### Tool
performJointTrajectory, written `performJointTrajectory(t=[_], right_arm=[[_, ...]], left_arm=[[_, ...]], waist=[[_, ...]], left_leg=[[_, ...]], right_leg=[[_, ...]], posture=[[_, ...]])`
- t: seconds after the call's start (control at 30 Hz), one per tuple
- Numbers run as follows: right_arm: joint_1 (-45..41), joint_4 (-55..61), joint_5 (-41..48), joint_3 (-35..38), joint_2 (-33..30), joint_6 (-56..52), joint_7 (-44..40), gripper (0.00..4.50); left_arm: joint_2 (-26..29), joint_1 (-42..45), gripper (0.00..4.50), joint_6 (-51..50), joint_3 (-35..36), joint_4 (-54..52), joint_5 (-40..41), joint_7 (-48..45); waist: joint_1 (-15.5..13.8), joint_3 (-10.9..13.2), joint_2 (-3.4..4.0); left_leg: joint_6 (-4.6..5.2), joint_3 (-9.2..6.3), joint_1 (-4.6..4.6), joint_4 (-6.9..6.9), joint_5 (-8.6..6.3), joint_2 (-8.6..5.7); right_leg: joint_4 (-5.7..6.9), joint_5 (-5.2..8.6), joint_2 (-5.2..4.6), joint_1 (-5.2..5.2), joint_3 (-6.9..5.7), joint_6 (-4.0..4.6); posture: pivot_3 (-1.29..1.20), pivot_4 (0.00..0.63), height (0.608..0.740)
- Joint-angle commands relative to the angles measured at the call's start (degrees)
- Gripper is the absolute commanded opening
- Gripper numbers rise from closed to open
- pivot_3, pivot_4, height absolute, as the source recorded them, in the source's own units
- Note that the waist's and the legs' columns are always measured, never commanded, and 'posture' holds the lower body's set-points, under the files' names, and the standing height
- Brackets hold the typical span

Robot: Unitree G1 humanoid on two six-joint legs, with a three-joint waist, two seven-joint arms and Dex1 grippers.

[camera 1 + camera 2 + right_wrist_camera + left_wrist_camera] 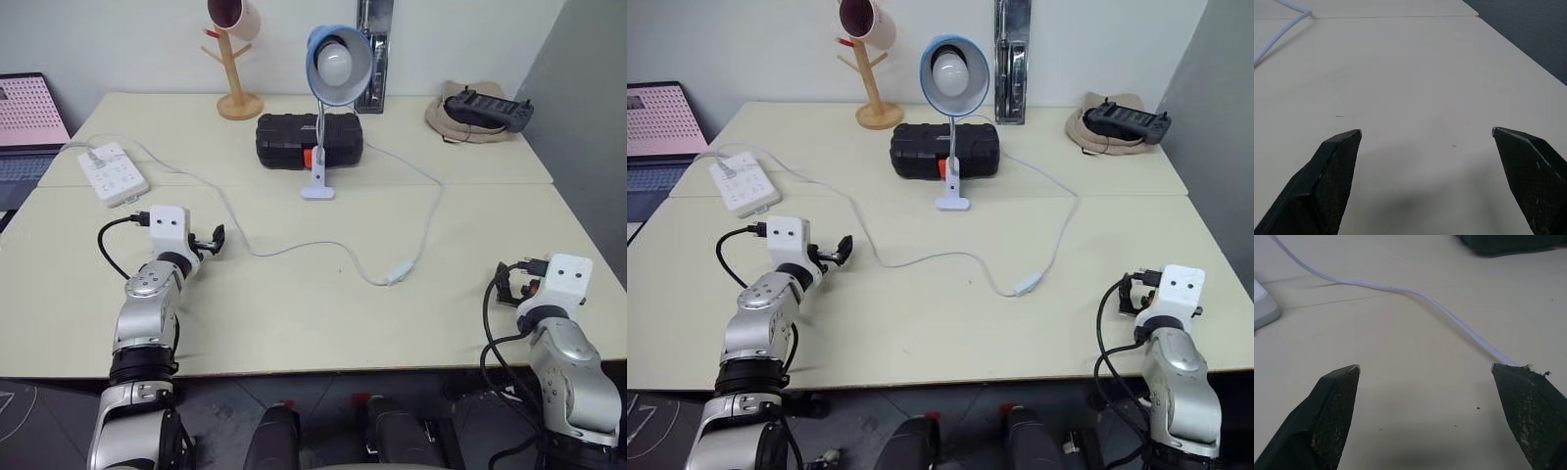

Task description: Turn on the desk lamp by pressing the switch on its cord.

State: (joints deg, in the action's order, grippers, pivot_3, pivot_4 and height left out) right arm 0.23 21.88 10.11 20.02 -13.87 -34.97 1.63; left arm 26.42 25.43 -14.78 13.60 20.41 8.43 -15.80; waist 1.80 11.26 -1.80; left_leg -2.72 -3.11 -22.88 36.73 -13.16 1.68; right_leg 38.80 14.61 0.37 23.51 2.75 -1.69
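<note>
The desk lamp point(338, 63) stands at the table's middle back, its blue shade facing me and the white bulb looking unlit. Its thin white cord point(294, 247) snakes from the left across the table to the small white switch point(397, 275), which lies flat right of centre, then runs up to the lamp's base point(317, 191). My left gripper point(212, 240) hovers open at the left, just short of a stretch of cord point(1449, 318). My right gripper point(1425, 139) is open and empty near the front right edge, well right of the switch.
A white power strip point(113, 172) lies at the back left beside a laptop point(29, 122). A black case point(309, 140) sits behind the lamp's base. A wooden mug tree point(235, 69) and a tan cloth with a black controller point(480, 110) stand along the back.
</note>
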Motion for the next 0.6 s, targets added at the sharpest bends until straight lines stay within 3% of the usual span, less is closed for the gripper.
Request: performJointTrajectory(t=[0.03,0.37,0.5,0.6], right_arm=[[0.9,1.8,-0.4,-0.2,0.4,1.3,-0.1,4.50],[1.1,1.7,-0.3,-1.0,-0.7,1.1,-1.8,4.50],[0.8,3.0,1.1,-2.6,-4.5,-0.2,-7.0,4.50],[-0.7,3.0,3.5,-5.2,-12.9,-1.6,-17.7,4.50]], left_arm=[[1.9,-0.8,4.48,-0.7,1.1,-3.4,0.2,-0.6],[3.1,-1.8,4.48,-1.4,1.4,-6.1,0.7,-0.8],[3.7,-2.3,4.48,-1.8,-0.4,-8.1,0.7,-3.7],[5.4,-2.9,4.48,-3.0,-2.8,-11.6,2.0,-10.5]], waist=[[0.0,0.0,0.00],[0.0,0.0,0.00],[0.0,0.0,0.01],[0.0,0.0,0.01]], left_leg=[[0.00,0.00,0.00,0.00,0.00,0.00],[0.00,0.00,0.01,-0.05,0.00,0.01],[0.00,0.03,0.00,-0.05,0.00,0.00],[0.00,0.03,-0.01,-0.05,0.00,0.00]], right_leg=[[-0.01,0.00,0.00,0.00,0.00,0.00],[-0.03,0.01,-0.01,0.01,0.00,0.01],[-0.07,0.01,-0.01,0.01,0.02,0.01],[-0.08,0.01,-0.01,0.01,0.02,0.01]], posture=[[0.00,0.150,0.740],[0.00,0.150,0.740],[0.00,0.150,0.740],[0.00,0.150,0.740]])
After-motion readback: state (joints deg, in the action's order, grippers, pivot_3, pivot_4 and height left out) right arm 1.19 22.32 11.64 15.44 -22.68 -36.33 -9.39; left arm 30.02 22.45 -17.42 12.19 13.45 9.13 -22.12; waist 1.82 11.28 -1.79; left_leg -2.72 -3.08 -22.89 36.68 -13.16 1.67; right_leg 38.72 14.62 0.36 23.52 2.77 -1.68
